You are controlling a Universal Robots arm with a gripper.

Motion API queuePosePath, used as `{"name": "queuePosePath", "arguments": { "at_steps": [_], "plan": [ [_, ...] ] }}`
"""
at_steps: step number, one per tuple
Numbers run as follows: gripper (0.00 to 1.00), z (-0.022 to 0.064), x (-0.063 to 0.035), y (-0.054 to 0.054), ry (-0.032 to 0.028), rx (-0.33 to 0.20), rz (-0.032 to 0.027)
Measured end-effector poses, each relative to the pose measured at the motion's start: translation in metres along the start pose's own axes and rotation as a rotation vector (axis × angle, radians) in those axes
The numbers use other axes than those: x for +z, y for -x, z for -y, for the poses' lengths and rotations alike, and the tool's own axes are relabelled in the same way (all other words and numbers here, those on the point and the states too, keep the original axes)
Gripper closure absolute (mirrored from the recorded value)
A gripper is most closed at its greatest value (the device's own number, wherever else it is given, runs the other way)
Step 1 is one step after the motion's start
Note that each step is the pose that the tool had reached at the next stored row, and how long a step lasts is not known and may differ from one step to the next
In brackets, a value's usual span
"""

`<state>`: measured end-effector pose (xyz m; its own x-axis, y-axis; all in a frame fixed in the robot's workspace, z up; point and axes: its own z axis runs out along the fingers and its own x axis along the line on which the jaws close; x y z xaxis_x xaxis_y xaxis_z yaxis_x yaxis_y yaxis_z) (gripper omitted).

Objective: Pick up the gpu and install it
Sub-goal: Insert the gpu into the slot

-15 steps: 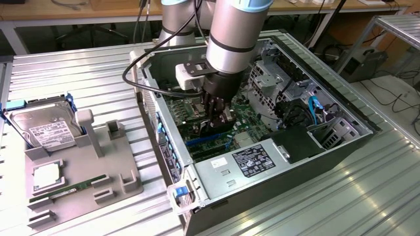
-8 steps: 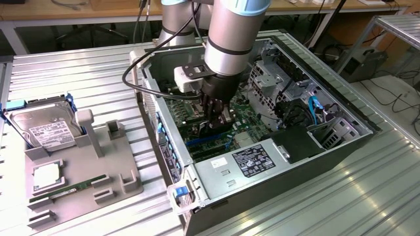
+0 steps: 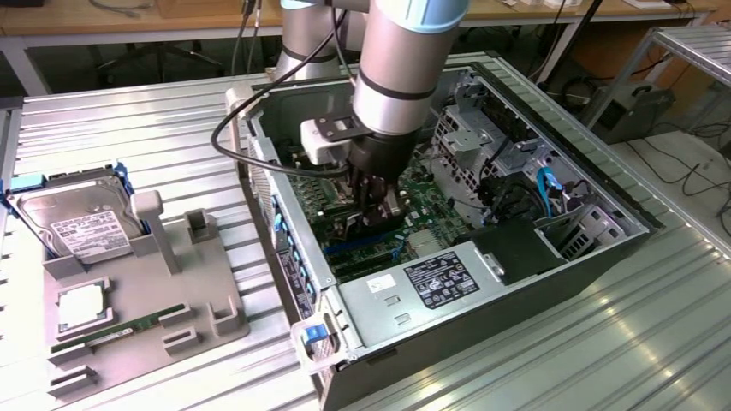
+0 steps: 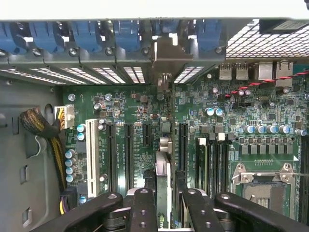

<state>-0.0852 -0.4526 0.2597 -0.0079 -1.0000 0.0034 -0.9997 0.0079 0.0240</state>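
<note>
Black fingers [image 4: 164, 205] clenched on the gpu [image 4: 163, 159], card edge-on and upright inside the open PC case [image 3: 594, 184], low over the green motherboard [image 4: 231, 121] slots, bracket end at the rear slot covers [image 4: 120, 72].

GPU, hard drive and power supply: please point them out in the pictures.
gpu [image 4: 162, 188], wrist view, on the card's top edge between the fingers.
hard drive [image 3: 78, 224], exterior view, on its white label.
power supply [image 3: 440, 278], exterior view, on its label.
</note>
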Motion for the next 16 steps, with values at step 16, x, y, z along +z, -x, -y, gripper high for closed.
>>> {"name": "queuePosePath", "arguments": {
  "at_steps": [16],
  "plan": [
    [0.74,-0.0006,0.0042,0.0,0.001,0.0,0.0003]
  ]
}}
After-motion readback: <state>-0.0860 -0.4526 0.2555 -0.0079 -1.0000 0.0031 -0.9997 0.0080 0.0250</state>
